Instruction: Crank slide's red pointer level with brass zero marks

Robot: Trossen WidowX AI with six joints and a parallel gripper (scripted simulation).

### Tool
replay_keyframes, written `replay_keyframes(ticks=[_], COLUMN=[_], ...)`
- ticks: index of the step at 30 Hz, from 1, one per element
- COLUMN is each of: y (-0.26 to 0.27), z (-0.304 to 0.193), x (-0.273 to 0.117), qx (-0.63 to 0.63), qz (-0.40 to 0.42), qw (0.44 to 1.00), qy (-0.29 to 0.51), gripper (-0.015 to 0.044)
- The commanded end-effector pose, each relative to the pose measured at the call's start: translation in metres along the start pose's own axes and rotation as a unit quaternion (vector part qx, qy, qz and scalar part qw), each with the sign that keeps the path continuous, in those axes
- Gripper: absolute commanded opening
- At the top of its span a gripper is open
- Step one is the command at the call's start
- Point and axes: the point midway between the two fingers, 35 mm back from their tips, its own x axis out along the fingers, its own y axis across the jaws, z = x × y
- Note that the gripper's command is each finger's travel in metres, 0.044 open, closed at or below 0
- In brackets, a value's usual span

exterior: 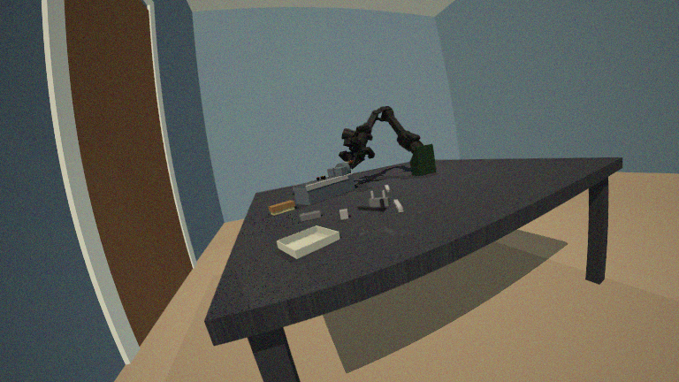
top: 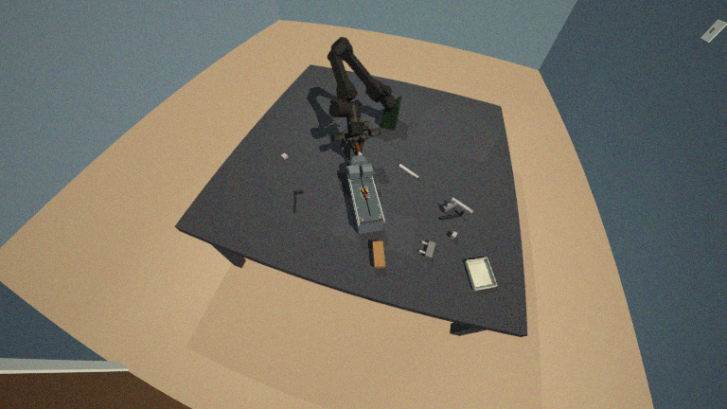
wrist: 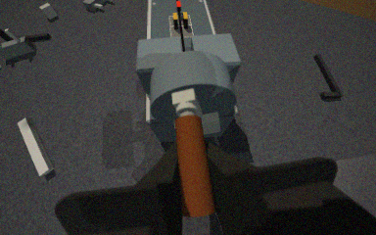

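Observation:
The grey-blue slide machine (top: 375, 217) (exterior: 323, 188) (wrist: 224, 48) lies on the dark table, with its round crank hub (wrist: 191, 69) facing the arm. My gripper (top: 357, 146) (exterior: 352, 163) (wrist: 188, 144) is shut on the orange crank handle (wrist: 196, 168), a dark finger on each side. The handle stands out from the hub near its middle in the wrist view. The red pointer (top: 366, 196) (wrist: 178, 4) sits a little past the two brass marks (top: 364, 190) (wrist: 180, 16), on the side away from the crank; they are not level. The fingertips are partly hidden.
An orange block (top: 378, 254) (exterior: 281, 207) lies beyond the machine's far end. A pale tray (top: 493, 280) (exterior: 295, 252), a grey pronged piece (top: 430, 249) and a white bar (top: 408, 170) (wrist: 35, 148) lie to one side. A dark L-shaped piece (top: 294, 201) (wrist: 327, 74) lies on the other.

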Motion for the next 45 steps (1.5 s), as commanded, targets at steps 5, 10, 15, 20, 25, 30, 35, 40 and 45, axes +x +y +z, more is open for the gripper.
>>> replay_keyframes(ticks=[5, 10, 15, 20, 25, 30, 35, 40, 45], y=[-0.0092, -0.0097, -0.0100, -0.0105, -0.0108, -0.0113, -0.0117, -0.0122, -0.0128], z=[0.0014, 0.0013, 0.0013, 0.0012, 0.0011, 0.0010, 0.0010, 0.0009, 0.0008], x=[-0.0019, -0.0019, -0.0018, -0.0017, -0.0017, -0.0016, -0.0015, -0.0014, -0.0013], qx=[0.005, 0.005, 0.005, 0.005, 0.005, 0.005, 0.005, 0.005, 0.005], qz=[-0.012, -0.012, -0.012, -0.012, -0.012, -0.012, -0.012, -0.012, -0.012], qw=[1.000, 1.000, 1.000, 1.000, 1.000, 1.000, 1.000, 1.000, 1.000], qy=[-0.003, -0.003, -0.003, -0.003, -0.003, -0.003, -0.003, -0.003, -0.003], gripper=[0.0000, 0.0000, 0.0000, 0.0000, 0.0000, 0.0000, 0.0000, 0.0000, 0.0000])
